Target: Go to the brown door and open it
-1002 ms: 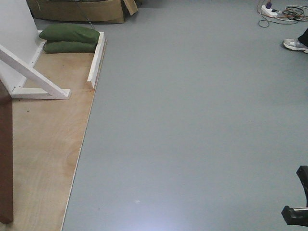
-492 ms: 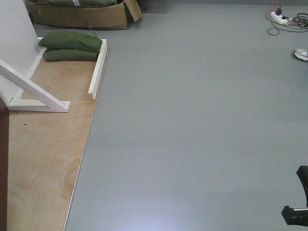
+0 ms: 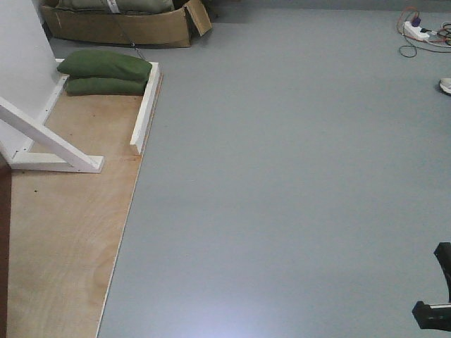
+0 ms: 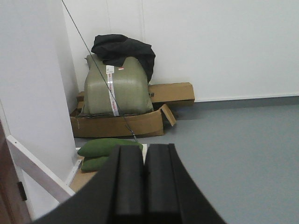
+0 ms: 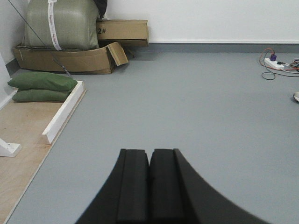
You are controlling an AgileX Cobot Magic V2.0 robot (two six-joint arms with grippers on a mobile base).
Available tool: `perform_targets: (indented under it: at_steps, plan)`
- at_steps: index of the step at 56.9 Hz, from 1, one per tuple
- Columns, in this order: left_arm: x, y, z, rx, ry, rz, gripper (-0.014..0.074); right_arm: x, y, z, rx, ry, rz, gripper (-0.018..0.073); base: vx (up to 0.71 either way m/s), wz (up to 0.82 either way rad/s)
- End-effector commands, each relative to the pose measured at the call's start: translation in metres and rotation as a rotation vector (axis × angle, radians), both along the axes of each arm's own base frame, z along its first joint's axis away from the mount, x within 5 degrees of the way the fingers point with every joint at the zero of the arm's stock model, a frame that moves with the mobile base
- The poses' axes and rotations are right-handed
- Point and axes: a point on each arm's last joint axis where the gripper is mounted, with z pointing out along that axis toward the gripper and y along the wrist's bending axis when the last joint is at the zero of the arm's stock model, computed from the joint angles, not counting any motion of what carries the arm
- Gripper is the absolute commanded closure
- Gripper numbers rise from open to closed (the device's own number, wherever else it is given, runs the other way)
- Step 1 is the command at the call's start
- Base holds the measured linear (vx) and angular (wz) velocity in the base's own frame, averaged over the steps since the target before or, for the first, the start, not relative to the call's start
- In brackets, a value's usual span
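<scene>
Only a thin dark strip of the brown door (image 3: pixel 3 267) shows at the left edge of the front view. Its reddish-brown edge also shows at the bottom left of the left wrist view (image 4: pixel 6 186). Its handle is out of view. My left gripper (image 4: pixel 145 154) is shut and empty, pointing at the green sandbags beyond it. My right gripper (image 5: pixel 149 156) is shut and empty above bare grey floor. A black part of my right arm (image 3: pixel 435 296) shows at the bottom right of the front view.
A white wall panel (image 3: pixel 17 70) with a white diagonal brace (image 3: pixel 49 134) stands on a plywood base (image 3: pixel 63 232) at left. Two green sandbags (image 3: pixel 106 65) lie beside a white rail (image 3: pixel 146 105). Cardboard boxes (image 3: pixel 120 28) behind. A power strip (image 3: pixel 416 29) and a shoe (image 3: pixel 446 86) far right.
The whole view has shifted as my base rolls forward: the boxes come further into view, the door strip narrows at the left edge, and the shoe slides out to the right.
</scene>
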Motion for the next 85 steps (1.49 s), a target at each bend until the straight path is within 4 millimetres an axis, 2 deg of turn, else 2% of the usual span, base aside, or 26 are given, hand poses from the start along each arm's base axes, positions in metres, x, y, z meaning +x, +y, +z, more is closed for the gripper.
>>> perform_targets:
  at_steps: [1,39,45,48,53,62,67,68,73,80,85]
  plan:
    - [-0.003,-0.001,0.016,-0.013,-0.116,-0.013,0.0603,0.001,-0.001,0.006,-0.006,-0.083,-0.007,0.0559,0.07,0.03]
    - [-0.003,-0.001,0.016,-0.005,-0.115,-0.013,0.0603,0.001,-0.001,0.006,-0.006,-0.083,-0.007,0.0559,0.02,0.01]
    - [-0.005,-0.001,0.024,-0.027,-0.125,-0.009,0.0603,0.001,-0.001,0.006,-0.006,-0.084,-0.007,0.0559,0.00,0.00]
    - [-0.007,0.000,0.035,-0.068,-0.129,-0.008,0.0603,0.001,-0.001,0.006,-0.006,-0.085,-0.007,0.0559,0.00,0.00]
    - [-0.012,0.000,0.066,-0.105,-0.166,-0.008,0.0603,0.001,-0.001,0.006,-0.006,-0.083,-0.007,0.0559,0.00,0.00]
    - [-0.015,0.000,0.132,-0.102,-0.250,-0.012,0.0603,0.001,-0.001,0.006,-0.006,-0.083,-0.007,0.0559,0.00,0.00]
    - [-0.007,0.000,0.172,-0.096,-0.276,-0.007,0.0603,0.001,-0.001,0.006,-0.006,-0.083,-0.007,0.0559,0.00,0.00]
    - [-0.004,0.000,0.174,-0.098,-0.269,-0.006,0.0603,0.001,-0.001,0.006,-0.006,-0.083,-0.007,0.0559,0.00,0.00]
    - [0.006,0.003,0.210,-0.108,-0.299,0.033,0.0603,0.001,-0.001,0.006,-0.006,-0.083,-0.007,0.0559,0.00,0.00]
    - [0.026,0.014,0.247,-0.102,-0.370,0.141,0.0603,0.001,-0.001,0.006,-0.006,-0.083,-0.007,0.0559,0.00,0.00]
    - [0.038,0.029,0.265,-0.184,-0.472,0.249,0.0603,0.001,-0.001,0.006,-0.006,-0.083,-0.007,0.0559,0.00,0.00]
